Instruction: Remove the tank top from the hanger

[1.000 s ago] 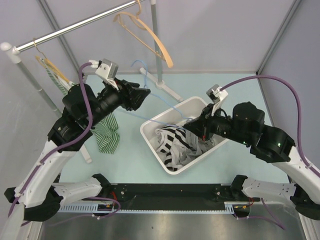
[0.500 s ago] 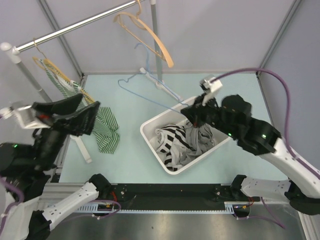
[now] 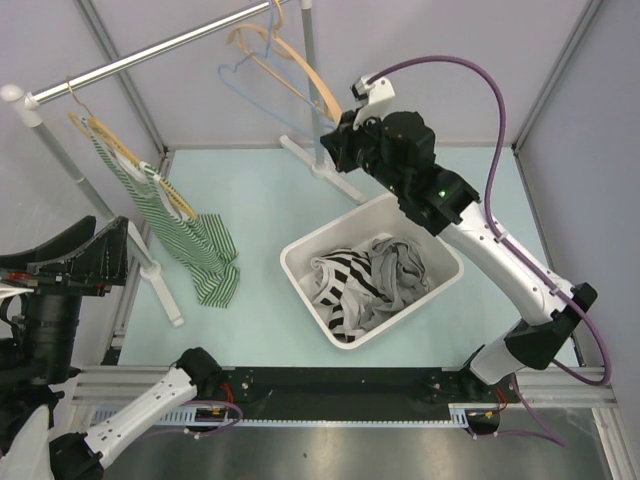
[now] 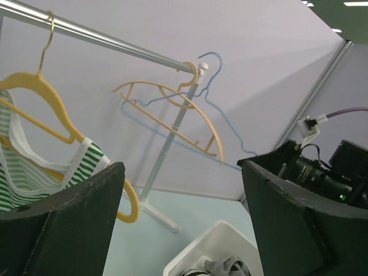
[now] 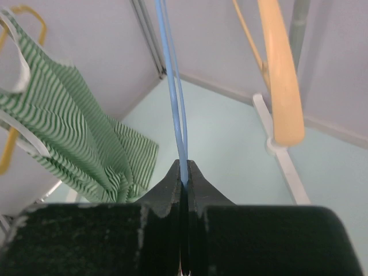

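The left gripper (image 4: 181,169) is seen with its jaws spread wide; nothing is held between them and nothing is touched. The right gripper (image 5: 183,172) is pressed shut on the blue hanger (image 5: 172,92), whose thin wire is pinched right at the fingertips and runs up and away from them.

The tank top (image 3: 185,235), green and white striped, is found on the yellow hanger (image 4: 35,79), which is hooked over the rail (image 3: 150,53) at the left side. Its lower part is draped down to the surface.

From above, the right arm is shown stretched out towards the far end of the rail, and the left gripper is held high at the left edge. The white bin (image 3: 330,222) is seen only from there in full, with striped clothes (image 3: 365,280) heaped inside. The blue hanger's hook is shown over the rail only by the left wrist camera, beside the tan hanger (image 5: 280,69).

The surface (image 3: 260,200) is pale green, and pale grey panels are set round it.
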Robot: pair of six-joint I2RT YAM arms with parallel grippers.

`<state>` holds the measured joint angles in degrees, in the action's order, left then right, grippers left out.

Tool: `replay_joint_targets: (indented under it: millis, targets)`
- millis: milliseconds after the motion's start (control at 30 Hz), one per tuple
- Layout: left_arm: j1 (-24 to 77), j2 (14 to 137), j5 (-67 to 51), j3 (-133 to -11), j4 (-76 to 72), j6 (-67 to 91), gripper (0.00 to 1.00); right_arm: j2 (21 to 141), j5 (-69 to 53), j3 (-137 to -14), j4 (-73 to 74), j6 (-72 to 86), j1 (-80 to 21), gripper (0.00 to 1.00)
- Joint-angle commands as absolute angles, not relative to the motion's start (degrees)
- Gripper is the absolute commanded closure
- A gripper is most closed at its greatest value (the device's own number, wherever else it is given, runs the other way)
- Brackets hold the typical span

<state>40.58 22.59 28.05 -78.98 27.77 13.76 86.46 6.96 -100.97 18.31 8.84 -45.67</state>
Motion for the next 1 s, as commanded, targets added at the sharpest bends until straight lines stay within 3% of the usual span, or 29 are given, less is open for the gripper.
replay_joint_targets:
  millis: [0, 200, 533, 833, 900, 933, 967]
  targets:
    - [40.3, 22.0, 30.4, -79.2, 29.6, 12.1, 0.13, 89.5, 5.4, -110.0, 11.1, 10.2, -43.0, 1.0]
    - [40.3, 22.9, 29.1, -79.4, 29.3, 12.0, 0.13, 96.1, 3.5, -117.0, 12.0, 13.5, -42.0, 1.0]
    - [40.3, 22.7, 29.2, -79.5, 29.4, 11.8, 0.13, 100.5, 4.7, -118.5, 14.0, 17.0, -43.5, 1.0]
    - [40.3, 23.6, 30.2, -82.4, 29.9, 9.1, 0.13, 100.0, 12.7, -114.9, 16.8, 15.0, -46.5, 1.0]
    - [40.3, 23.8, 30.6, -83.4, 29.7, 8.6, 0.13, 99.7, 14.1, -114.4, 17.0, 14.7, -47.2, 0.94]
    - [40.4, 23.9, 30.6, -83.8, 29.8, 8.2, 0.13, 99.5, 14.4, -114.5, 17.2, 14.1, -47.5, 0.82]
    - [40.3, 23.9, 30.8, -84.1, 29.8, 8.1, 0.13, 99.6, 15.3, -114.6, 17.4, 13.7, -47.7, 0.78]
